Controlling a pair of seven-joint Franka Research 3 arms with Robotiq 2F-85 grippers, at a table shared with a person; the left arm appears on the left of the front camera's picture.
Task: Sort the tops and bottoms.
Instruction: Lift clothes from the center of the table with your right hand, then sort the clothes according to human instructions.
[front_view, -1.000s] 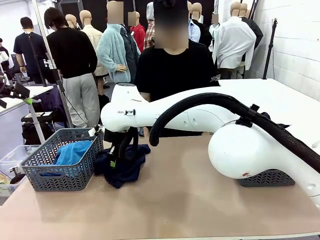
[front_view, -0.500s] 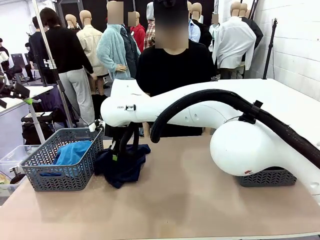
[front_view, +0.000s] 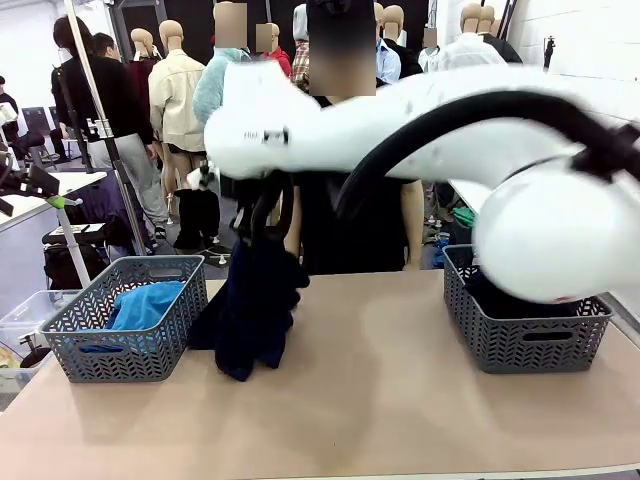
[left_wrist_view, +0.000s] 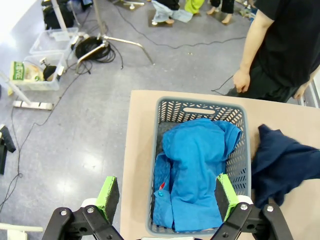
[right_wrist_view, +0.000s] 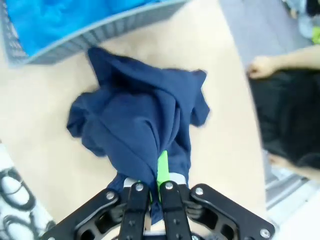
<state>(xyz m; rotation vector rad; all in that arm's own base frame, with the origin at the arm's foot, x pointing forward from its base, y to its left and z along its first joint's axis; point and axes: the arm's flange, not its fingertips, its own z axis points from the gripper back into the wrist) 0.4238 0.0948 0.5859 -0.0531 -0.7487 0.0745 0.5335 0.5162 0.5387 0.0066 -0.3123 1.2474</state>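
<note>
Even, bright indoor light is falling from overhead, leaving only soft shadows under the left basket (front_view: 125, 320) and the navy garment (front_view: 252, 310) on the surface (front_view: 380, 410). In the front view the white right arm (front_view: 400, 125) is smearing with motion blur, and the right wrist view is blurring in its background. The left wrist view is staying sharp, though its wide lens is bending the floor lines near the picture's edges.
</note>
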